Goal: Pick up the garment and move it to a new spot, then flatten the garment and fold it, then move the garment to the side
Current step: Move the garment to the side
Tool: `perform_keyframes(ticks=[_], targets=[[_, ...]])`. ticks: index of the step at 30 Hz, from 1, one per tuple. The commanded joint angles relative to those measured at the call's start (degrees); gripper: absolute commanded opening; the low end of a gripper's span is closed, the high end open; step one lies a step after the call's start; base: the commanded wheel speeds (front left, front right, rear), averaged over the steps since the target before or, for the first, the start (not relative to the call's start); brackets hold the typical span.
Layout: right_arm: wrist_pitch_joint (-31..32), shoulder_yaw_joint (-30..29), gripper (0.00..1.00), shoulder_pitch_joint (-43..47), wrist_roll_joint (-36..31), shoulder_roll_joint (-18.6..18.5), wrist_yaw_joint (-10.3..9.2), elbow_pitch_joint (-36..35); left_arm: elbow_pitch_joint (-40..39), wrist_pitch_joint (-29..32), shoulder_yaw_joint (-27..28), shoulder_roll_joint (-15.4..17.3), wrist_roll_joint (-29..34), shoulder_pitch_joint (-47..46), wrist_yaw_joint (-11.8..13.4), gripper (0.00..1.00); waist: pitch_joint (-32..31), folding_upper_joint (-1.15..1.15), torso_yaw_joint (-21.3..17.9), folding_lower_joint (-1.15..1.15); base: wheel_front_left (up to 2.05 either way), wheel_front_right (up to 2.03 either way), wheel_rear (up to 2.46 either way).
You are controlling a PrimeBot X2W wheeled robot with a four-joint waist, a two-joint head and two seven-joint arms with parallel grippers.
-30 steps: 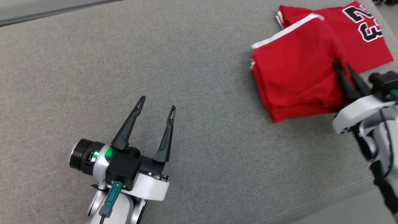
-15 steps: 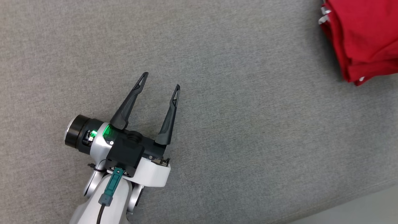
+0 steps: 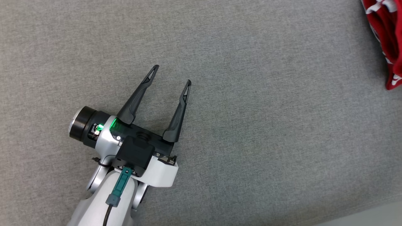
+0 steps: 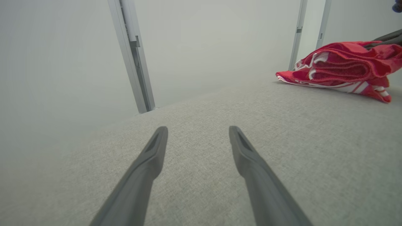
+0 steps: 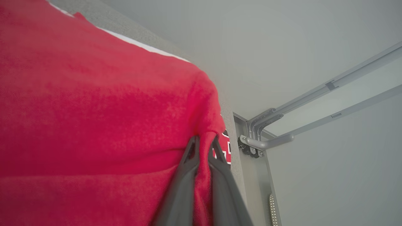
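Grey cloth surface (image 3: 251, 110) is stretching wide, pale walls (image 4: 204, 40) and metal rails (image 4: 132, 56) rising behind. Left gripper (image 3: 172, 74) is sitting near left, fingers spread wide, gripping nothing. Right gripper (image 5: 204, 142) is pinching a fold of the red garment (image 5: 94, 110), which is lying bunched at the far right, mostly cut off in the head view.
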Motion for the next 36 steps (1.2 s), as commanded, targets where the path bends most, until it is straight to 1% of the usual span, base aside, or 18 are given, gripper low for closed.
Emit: perform_keyframes(ticks=[1, 4, 6, 7, 8, 9, 10, 14, 17, 20, 24, 30, 31, 36], targets=[[-0.29, 0.08, 0.00, -0.98, -0.30, -0.32, -0.04, 1.35, -0.17, -0.21, -0.16, 0.42, -0.05, -0.70, 0.30, 1.00, 0.13, 0.00, 0.49, 0.00, 0.00, 0.00, 0.00], [-0.29, 0.25, 0.00, -1.96, -1.25, -0.58, -0.04, 3.94, -0.38, -0.21, -0.89, 0.54, -0.53, -1.02, -0.40, 1.00, 0.17, 0.00, 1.21, 0.00, 0.00, 0.00, 0.00], [-0.30, -0.39, 0.27, -2.40, -2.39, -0.95, -0.04, 5.42, -0.33, -0.21, -1.34, 0.82, -0.48, -1.08, -0.56, 1.00, 0.07, 0.00, 1.68, 0.00, 0.00, 0.00, 0.00], [-0.30, -0.97, 0.47, -2.67, -3.10, -1.14, -0.04, 5.88, -0.28, -0.21, -1.57, 0.84, -0.59, -1.04, -0.64, 1.00, -0.04, 0.00, 1.91, 0.00, 0.00, 0.00, 0.00], [-0.30, -1.77, 0.94, -2.95, -3.94, -1.36, -0.04, 6.30, -0.25, -0.21, -1.78, 0.88, -0.72, -0.98, -0.70, 1.00, -0.19, 0.00, 2.12, 0.00, 0.00, 0.00, 0.00], [-0.30, -2.75, 1.00, -3.13, -4.91, -1.46, -0.04, 6.65, -0.25, -0.21, -1.96, 0.90, -0.79, -0.92, -0.68, 1.00, -0.38, 0.00, 2.31, 0.00, 0.00, 0.00, 0.00], [-0.30, -5.08, 1.00, -3.33, -7.14, -1.52, -0.04, 6.99, -0.36, -0.21, -2.15, 0.81, -0.86, -0.75, -0.39, 1.00, -0.87, 0.00, 2.65, 0.00, 0.00, 0.00, 0.00], [-0.30, -9.22, 1.00, -2.37, -12.27, -0.76, -0.04, 7.57, -0.25, -0.21, -2.56, 0.44, -1.61, 0.11, 0.01, 1.00, -2.50, 0.00, 3.08, 0.00, 0.00, 0.00, 0.00], [-0.30, -12.48, 1.00, -1.76, -15.11, 2.09, -0.03, 4.79, -0.28, -0.21, -2.75, 0.26, -2.30, 1.09, 0.54, 1.00, -4.28, 0.00, 3.22, 0.00, 0.00, 0.00, 0.00], [-0.30, -14.23, 1.00, 0.48, -16.12, 6.40, -0.03, -0.81, -0.27, -0.21, -2.45, -0.04, -2.98, 2.05, 1.34, 1.00, -6.38, 0.00, 3.31, 0.00, 0.00, 0.00, 0.00], [-0.30, -13.49, 1.00, 4.21, -13.17, 12.02, -0.03, -8.19, -0.05, -0.21, -2.16, -0.63, -4.40, 3.92, 2.19, 1.00, -9.61, 0.00, 4.10, 0.00, 0.00, 0.00, 0.00], [-0.29, -11.02, 1.00, 10.80, -7.32, 17.75, -0.03, -17.26, 0.25, -0.21, -1.38, -1.74, -5.76, 6.40, 4.00, 1.00, -14.17, 0.00, 6.81, 0.00, 0.00, 0.00, 0.00], [-0.29, -11.02, 1.00, 10.80, -7.32, 17.75, -0.03, -17.26, 0.25, -0.21, -1.38, -1.74, -5.76, 6.40, 4.00, 1.00, -14.17, 0.00, 6.81, 0.00, 0.00, 0.00, 0.00], [-0.30, -8.42, 1.00, 17.97, -3.60, 22.66, -0.03, -23.34, 0.29, -0.21, -0.32, -2.72, -7.63, 9.36, 5.89, 1.00, -19.10, 0.00, 9.41, 0.00, 0.00, 0.00, 0.00]])
